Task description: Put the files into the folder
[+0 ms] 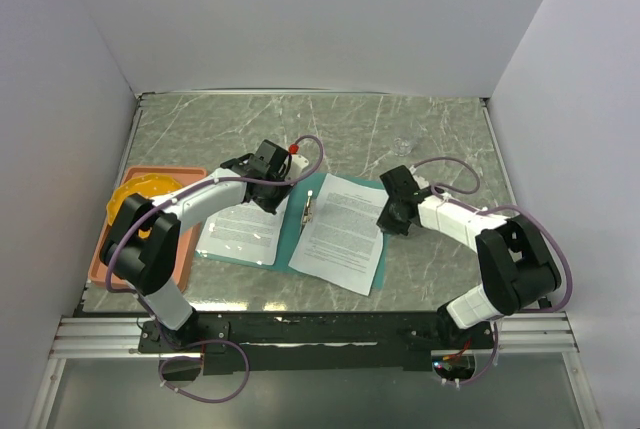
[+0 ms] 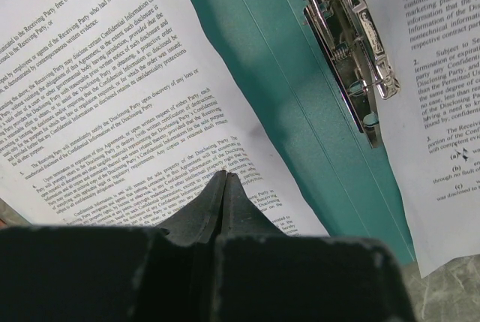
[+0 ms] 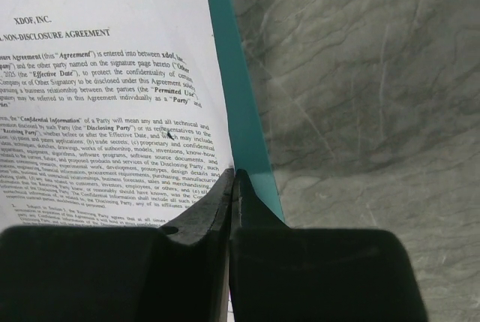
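On glossy teal folder (image 1: 296, 239) – thin printed files (image 1: 343, 231) – both arms' jaws clenched empty.

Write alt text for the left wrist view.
The left tool, closed to a point, sits over the edge of a printed sheet lying on an open teal folder. The folder's metal clip runs along the spine at upper right, and a second sheet covers the folder's far half.
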### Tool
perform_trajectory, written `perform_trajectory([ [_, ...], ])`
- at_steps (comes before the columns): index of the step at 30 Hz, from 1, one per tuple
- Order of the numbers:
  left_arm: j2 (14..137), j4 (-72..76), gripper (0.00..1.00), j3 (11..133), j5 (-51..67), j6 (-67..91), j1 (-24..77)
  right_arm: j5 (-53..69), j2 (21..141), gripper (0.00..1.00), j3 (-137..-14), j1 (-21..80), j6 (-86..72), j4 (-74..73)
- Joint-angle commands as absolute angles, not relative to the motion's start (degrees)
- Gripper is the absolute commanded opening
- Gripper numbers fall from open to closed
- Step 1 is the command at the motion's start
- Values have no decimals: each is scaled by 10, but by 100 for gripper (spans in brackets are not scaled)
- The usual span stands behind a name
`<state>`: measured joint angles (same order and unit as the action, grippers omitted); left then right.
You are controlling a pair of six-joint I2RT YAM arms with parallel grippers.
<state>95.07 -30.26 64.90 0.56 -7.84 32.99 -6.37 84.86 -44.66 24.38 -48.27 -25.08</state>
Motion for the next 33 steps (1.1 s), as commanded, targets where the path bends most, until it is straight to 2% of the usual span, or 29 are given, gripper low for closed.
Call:
perform_trajectory([
  [1, 930, -294, 2, 649, 3, -76, 333, -74, 837, 0, -466, 233, -469, -235],
  [14, 928, -294, 2, 647, 1, -77, 333, -3, 870, 0, -521, 223, -356, -186],
  [27, 927, -296, 2, 650, 3, -76, 333, 25, 861, 0, -509, 221, -363, -197],
  [30, 927, -295, 2, 651, 5, -75, 333, 26, 864, 11, -504, 221, -360, -198],
  [31, 926, -296, 2, 651, 6, -75, 332, 25, 866, 23, -510, 221, -359, -201],
  [33, 925, -297, 2, 651, 7, -75, 333, 22, 866, 32, -515, 221, -355, -212],
])
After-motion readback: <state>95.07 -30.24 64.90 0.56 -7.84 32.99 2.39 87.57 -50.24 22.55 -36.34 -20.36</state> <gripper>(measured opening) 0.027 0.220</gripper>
